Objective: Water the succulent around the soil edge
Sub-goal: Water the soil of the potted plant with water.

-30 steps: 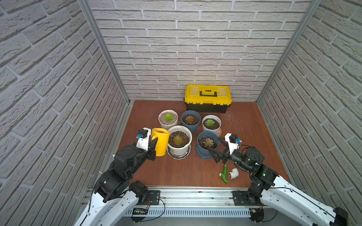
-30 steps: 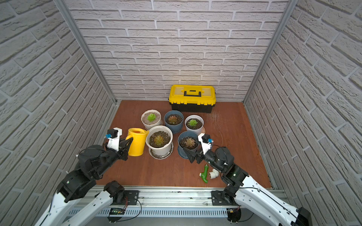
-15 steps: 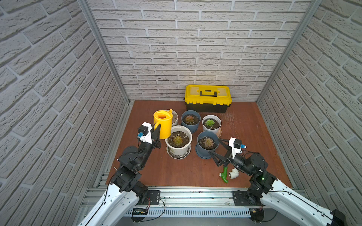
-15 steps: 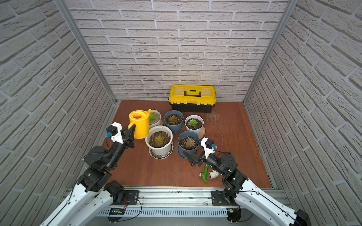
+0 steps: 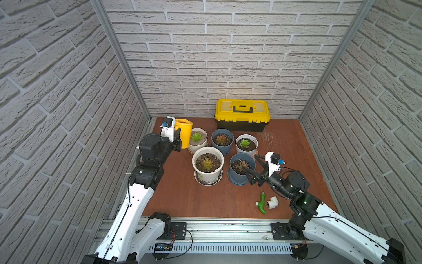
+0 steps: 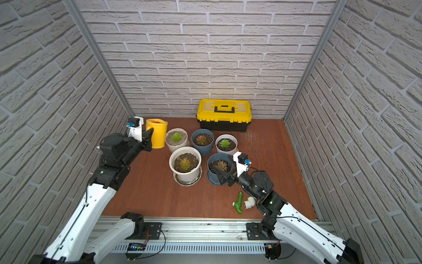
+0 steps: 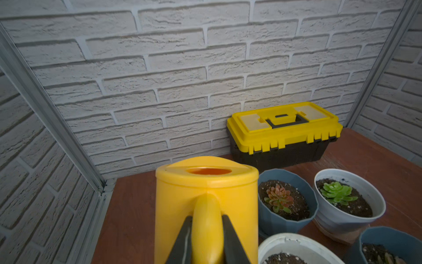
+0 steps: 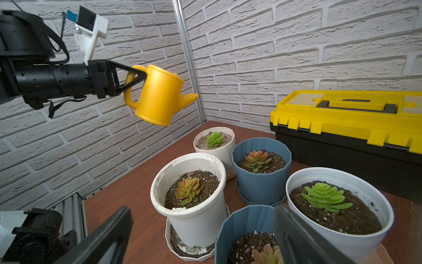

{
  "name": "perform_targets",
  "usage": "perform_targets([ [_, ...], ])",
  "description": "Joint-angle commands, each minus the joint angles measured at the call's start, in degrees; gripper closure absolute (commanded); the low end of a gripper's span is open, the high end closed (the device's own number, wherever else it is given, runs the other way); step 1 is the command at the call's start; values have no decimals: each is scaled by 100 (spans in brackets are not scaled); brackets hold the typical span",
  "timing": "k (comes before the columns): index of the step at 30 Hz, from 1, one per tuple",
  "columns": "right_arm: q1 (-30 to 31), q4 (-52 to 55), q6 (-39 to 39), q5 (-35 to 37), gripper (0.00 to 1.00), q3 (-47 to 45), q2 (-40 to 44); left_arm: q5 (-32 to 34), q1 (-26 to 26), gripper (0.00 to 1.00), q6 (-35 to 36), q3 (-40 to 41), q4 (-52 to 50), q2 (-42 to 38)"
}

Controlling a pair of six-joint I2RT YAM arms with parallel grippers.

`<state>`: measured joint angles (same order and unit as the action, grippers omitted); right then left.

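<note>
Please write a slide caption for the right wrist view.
Left end effector grips the yellow watering can by its handle, aloft beside five potted succulents.

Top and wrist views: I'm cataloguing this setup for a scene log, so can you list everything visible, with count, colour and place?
watering can: 1, yellow, held off the table at back left
white pots: 3, each with a succulent; two in the back row, the largest in front
blue pots: 2, each with a succulent; one mid back row, one front right
toolbox: 1, yellow lid, black base, against the back wall
green fitting: 1, near the front right
white fitting: 1, beside the green one
table: 1, brown wood
walls: white brick, three sides
left fingers: shut on the can's handle
right fingers: open, at the front blue pot
</note>
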<state>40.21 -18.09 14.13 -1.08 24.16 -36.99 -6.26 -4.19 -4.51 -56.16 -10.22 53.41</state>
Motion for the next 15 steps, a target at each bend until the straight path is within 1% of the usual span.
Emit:
perform_targets([
  [1, -21, 5, -128, 99, 0, -15, 125, -949, 237, 100, 148, -265, -224, 286],
  [5, -22, -59, -208, 168, 0, -195, 154, -1411, 260, 100, 188, -470, -320, 648],
  [7, -21, -102, -226, 170, 0, -249, 135, -1540, 260, 100, 197, -598, -402, 797],
  [15, -22, -187, -209, 38, 0, -333, 21, -1629, 235, 100, 338, -1143, -973, 1411],
])
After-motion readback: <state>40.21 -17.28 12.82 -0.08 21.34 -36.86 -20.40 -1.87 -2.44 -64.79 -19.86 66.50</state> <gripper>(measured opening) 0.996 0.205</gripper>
